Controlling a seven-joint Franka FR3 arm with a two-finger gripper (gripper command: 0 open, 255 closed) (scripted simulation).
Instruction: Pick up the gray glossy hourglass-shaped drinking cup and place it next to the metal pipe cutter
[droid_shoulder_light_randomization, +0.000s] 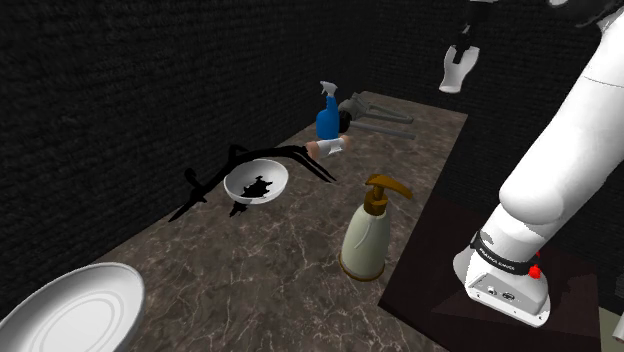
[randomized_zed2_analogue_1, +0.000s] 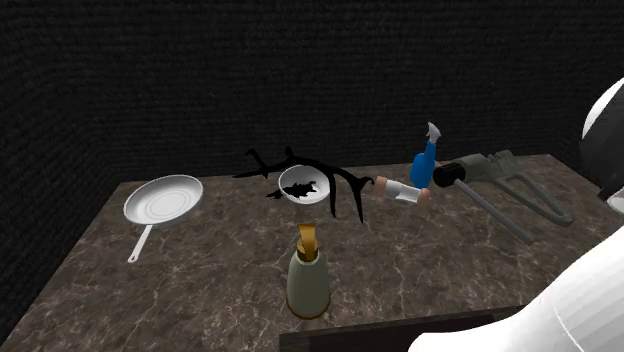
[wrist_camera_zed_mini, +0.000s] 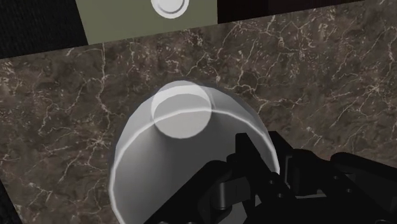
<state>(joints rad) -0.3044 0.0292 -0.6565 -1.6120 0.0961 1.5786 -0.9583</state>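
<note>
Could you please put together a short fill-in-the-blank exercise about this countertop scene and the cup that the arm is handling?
1. The gripper holds the pale grey cup in the air, well ____ the marbled countertop.
2. The spray bottle beside the pipe cutter is ____ in colour.
3. The soap dispenser with the brown pump stands ____ near the countertop's edge.

Missing words: above; blue; upright.

1 cup (droid_shoulder_light_randomization: 455, 68), 1 pipe cutter (randomized_zed2_analogue_1: 492, 166), 1 frying pan (randomized_zed2_analogue_1: 163, 198), 1 bowl (droid_shoulder_light_randomization: 256, 182), 1 soap dispenser (droid_shoulder_light_randomization: 367, 235), 1 spray bottle (droid_shoulder_light_randomization: 328, 115), 1 small tube (randomized_zed2_analogue_1: 400, 190), 1 black antler-shaped piece (randomized_zed2_analogue_1: 335, 172).
</note>
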